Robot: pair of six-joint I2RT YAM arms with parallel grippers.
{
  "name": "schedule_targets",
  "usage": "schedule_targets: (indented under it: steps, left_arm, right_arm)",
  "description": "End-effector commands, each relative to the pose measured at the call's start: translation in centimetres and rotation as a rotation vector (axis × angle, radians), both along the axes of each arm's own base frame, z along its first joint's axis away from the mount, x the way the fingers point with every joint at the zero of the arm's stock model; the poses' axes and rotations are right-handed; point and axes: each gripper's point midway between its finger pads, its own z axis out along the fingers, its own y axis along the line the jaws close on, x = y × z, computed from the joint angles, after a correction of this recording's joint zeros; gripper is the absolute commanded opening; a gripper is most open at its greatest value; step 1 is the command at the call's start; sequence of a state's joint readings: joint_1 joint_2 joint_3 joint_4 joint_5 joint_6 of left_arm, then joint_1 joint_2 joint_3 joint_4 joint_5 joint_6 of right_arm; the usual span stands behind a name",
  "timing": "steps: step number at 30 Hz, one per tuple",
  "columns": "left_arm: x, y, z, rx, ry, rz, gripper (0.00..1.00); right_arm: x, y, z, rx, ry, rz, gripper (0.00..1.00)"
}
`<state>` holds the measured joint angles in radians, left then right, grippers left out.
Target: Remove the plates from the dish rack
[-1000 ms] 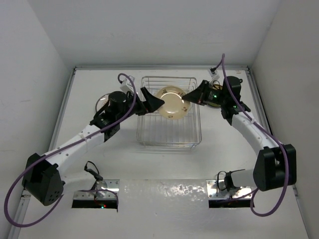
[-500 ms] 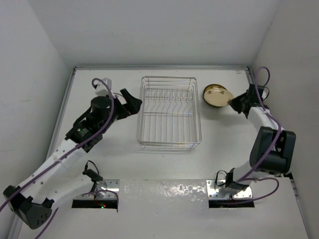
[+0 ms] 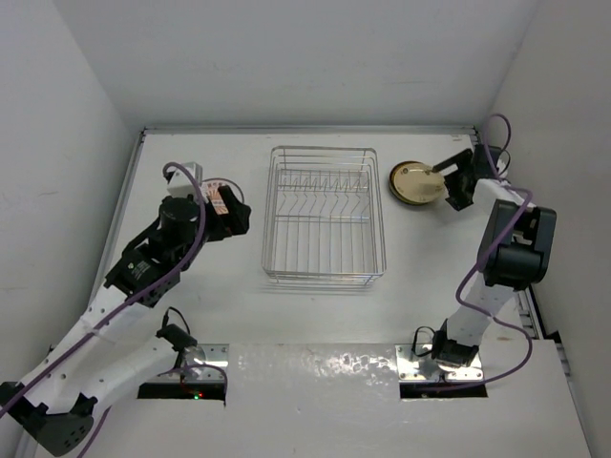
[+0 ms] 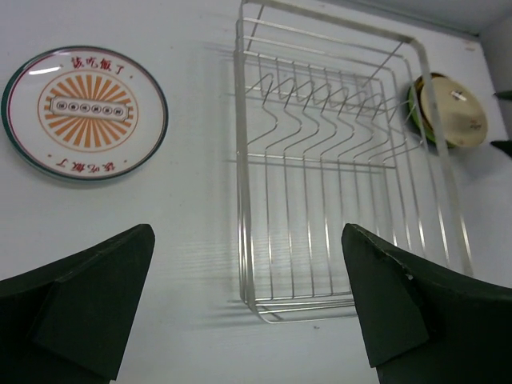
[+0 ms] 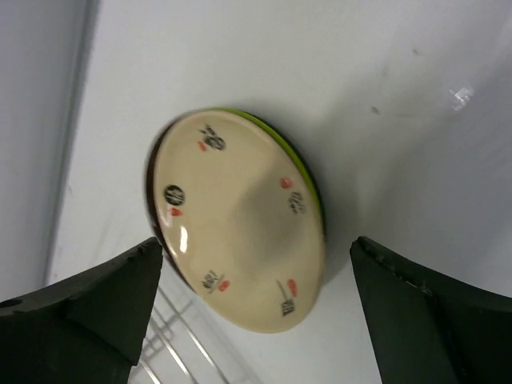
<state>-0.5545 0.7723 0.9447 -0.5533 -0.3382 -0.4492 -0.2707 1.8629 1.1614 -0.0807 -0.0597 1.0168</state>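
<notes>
Two spread: left gripper point(image 4: 246, 232), right gripper point(image 5: 256, 240) (facing cream plate point(image 5: 240, 224)) | sunburst plate point(image 4: 84, 112) beside rack point(image 4: 239, 160)

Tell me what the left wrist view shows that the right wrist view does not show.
Only the left wrist view: a round white plate with an orange sunburst lying flat left of the silver wire dish rack, and the rack's whole empty prong row. Only the right wrist view: the small red and black marks on the round cream plate. Both: that cream plate on a green-edged one beside the rack, and a rack corner.
</notes>
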Motion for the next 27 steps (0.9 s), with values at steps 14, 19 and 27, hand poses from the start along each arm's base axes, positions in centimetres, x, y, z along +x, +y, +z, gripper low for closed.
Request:
schedule_targets:
  steps: [14, 19, 27]
  left_arm:
    - [3.6, 5.5, -2.3, 0.073, 0.113, 0.278, 1.00]
    - [4.0, 8.2, 0.4, 0.156, 0.080, 0.403, 1.00]
    - [1.7, 11.2, 3.2, 0.218, 0.019, 0.499, 1.00]
  right_arm:
    - [-3.5, 3.9, 7.7, -0.356, 0.101, 0.359, 0.99]
    - [-9.0, 10.3, 15.0, -0.841, 0.041, 0.621, 0.99]
    - [-18.6, 11.6, 18.9, -0.946, -0.116, 0.768, 0.99]
